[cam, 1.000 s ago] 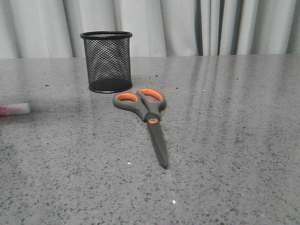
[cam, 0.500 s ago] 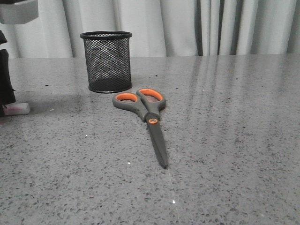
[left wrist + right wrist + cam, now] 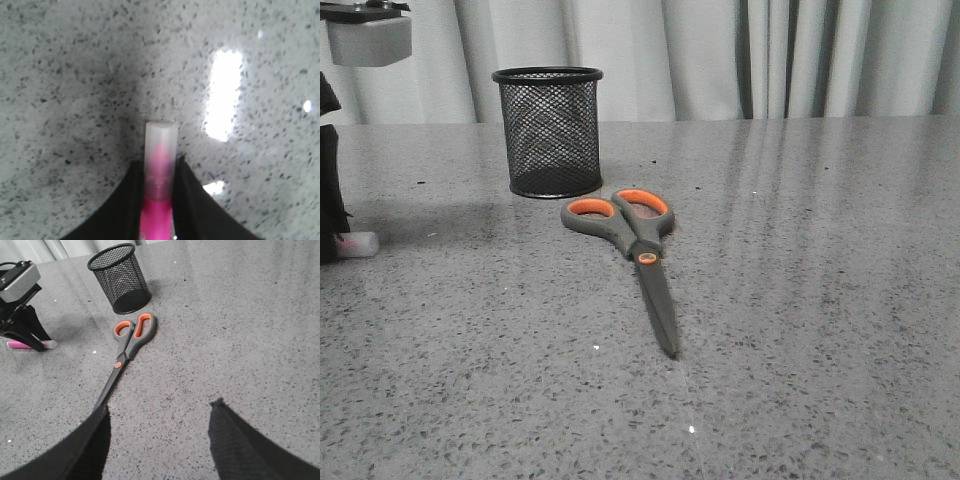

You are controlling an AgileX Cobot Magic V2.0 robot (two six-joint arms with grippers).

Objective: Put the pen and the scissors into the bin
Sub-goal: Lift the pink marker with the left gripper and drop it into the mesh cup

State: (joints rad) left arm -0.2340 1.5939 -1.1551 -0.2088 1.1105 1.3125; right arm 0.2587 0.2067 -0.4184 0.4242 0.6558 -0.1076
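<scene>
Lying flat on the grey speckled table (image 3: 800, 300) far to the left is the pen (image 3: 160, 175), fat and bright pink with a cloudy white cap; the left gripper (image 3: 159, 200) stands over it, pointing down, its two black fingers (image 3: 125, 210) close on each side of the barrel, though a firm squeeze I cannot tell; the cap end points toward the scissors (image 3: 638, 250); the right gripper (image 3: 157, 440) hangs wide apart

Bin (image 3: 547, 131) black wire mesh; table (image 3: 800, 300) glossy speckled stone; pen (image 3: 159, 170) cap frosted plastic.
</scene>
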